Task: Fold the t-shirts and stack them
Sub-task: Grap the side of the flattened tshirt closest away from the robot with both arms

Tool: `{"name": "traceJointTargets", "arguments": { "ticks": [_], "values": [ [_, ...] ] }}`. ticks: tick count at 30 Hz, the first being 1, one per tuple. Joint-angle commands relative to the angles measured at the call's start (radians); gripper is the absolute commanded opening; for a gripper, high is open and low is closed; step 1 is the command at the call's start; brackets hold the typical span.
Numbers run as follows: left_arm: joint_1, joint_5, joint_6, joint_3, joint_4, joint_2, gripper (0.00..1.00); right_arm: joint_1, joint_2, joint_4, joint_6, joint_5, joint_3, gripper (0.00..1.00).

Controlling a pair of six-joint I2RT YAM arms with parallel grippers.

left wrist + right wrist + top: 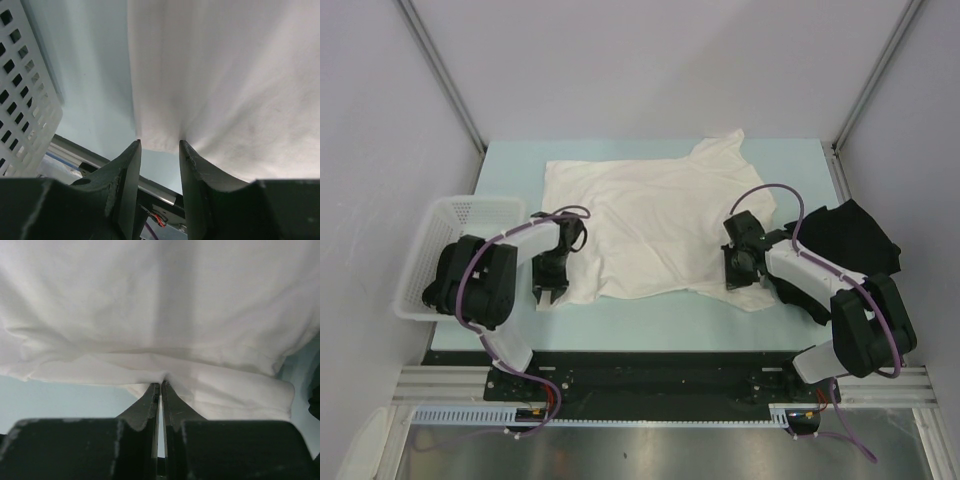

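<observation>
- left gripper [160, 145]: jaws parted, tips at near-left hem of cream t-shirt [650, 215], nothing clamped
- right gripper [160, 384]: pinched tight on its near-right hem
- shirt lies spread on table [520, 165]; black t-shirts [855, 240] heaped at right edge

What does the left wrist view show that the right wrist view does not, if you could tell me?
Only the left wrist view shows the white mesh basket and the left gripper, jaws apart at the edge of the cream-white t-shirt. Only the right wrist view shows the right gripper shut on the hem, and a sliver of black cloth at the frame's right edge. Both show that t-shirt lying on the pale table.
</observation>
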Motion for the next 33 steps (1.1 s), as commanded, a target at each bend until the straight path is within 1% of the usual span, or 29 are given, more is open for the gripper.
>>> {"name": "traceJointTargets", "arguments": {
  "ticks": [1, 8, 12, 13, 21, 24, 27, 28, 30, 33],
  "values": [
    [0.041, 0.005, -0.019, 0.010, 0.039, -0.033, 0.41, -0.020, -0.031, -0.012, -0.034, 0.001, 0.036, 0.07],
    [0.110, 0.043, -0.019, -0.037, 0.053, -0.059, 0.41, -0.023, -0.020, -0.005, -0.035, -0.009, 0.036, 0.07],
    [0.118, 0.075, -0.033, -0.074, 0.073, -0.088, 0.41, -0.023, -0.017, 0.000, -0.035, -0.009, 0.036, 0.07],
    [0.116, 0.081, -0.033, -0.088, 0.078, -0.091, 0.41, -0.023, -0.014, 0.001, -0.035, -0.035, 0.036, 0.07],
    [0.121, 0.109, -0.033, -0.100, 0.101, -0.098, 0.41, -0.024, -0.009, 0.003, -0.037, -0.042, 0.034, 0.07],
    [0.121, 0.124, -0.039, -0.113, 0.109, -0.107, 0.39, -0.024, -0.009, 0.003, -0.037, -0.043, 0.036, 0.07],
    [0.121, 0.143, -0.047, -0.120, 0.104, -0.114, 0.32, -0.026, -0.008, 0.006, -0.037, -0.046, 0.036, 0.07],
    [0.121, 0.144, -0.049, -0.122, 0.102, -0.122, 0.27, -0.026, -0.005, 0.008, -0.038, -0.046, 0.036, 0.07],
    [0.122, 0.144, -0.050, -0.128, 0.101, -0.130, 0.25, -0.026, -0.005, 0.008, -0.037, -0.048, 0.036, 0.07],
    [0.122, 0.144, -0.052, -0.131, 0.098, -0.138, 0.17, -0.026, -0.003, 0.012, -0.035, -0.049, 0.036, 0.07]
  ]
}}
